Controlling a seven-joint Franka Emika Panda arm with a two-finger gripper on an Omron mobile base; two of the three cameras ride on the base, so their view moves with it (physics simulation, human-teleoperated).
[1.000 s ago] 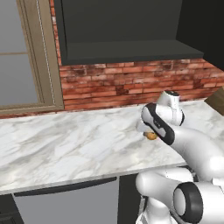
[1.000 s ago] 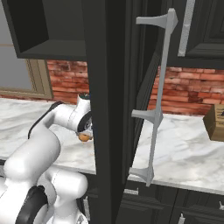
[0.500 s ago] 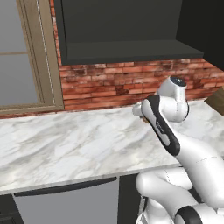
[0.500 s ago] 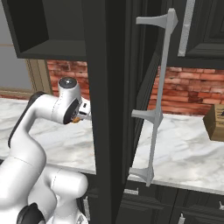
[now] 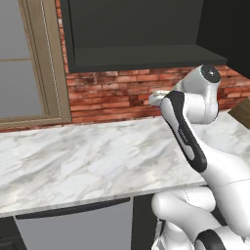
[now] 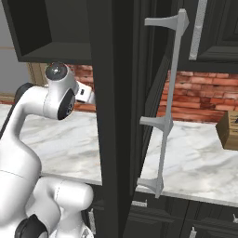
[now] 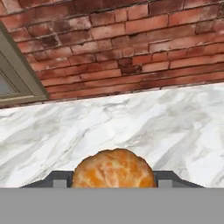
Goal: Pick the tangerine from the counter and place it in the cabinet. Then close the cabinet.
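In the hand view the tangerine [image 7: 113, 168] sits at 6 o'clock, between the two dark fingers [image 7: 54, 179]; one tip shows on each side of it, and they hold the fruit. Behind it lies the white marble desk [image 7: 131, 127], and above that a red brick wall [image 7: 109, 43] with a tan window frame [image 7: 17, 78] at 9 o'clock. In the left base view the white arm [image 5: 190, 122] is raised above the desk, at 3 o'clock, just below the open cabinet [image 5: 136, 58]. In the right base view the dark cabinet door [image 6: 116, 116] stands open, with a grey handle [image 6: 167, 107].
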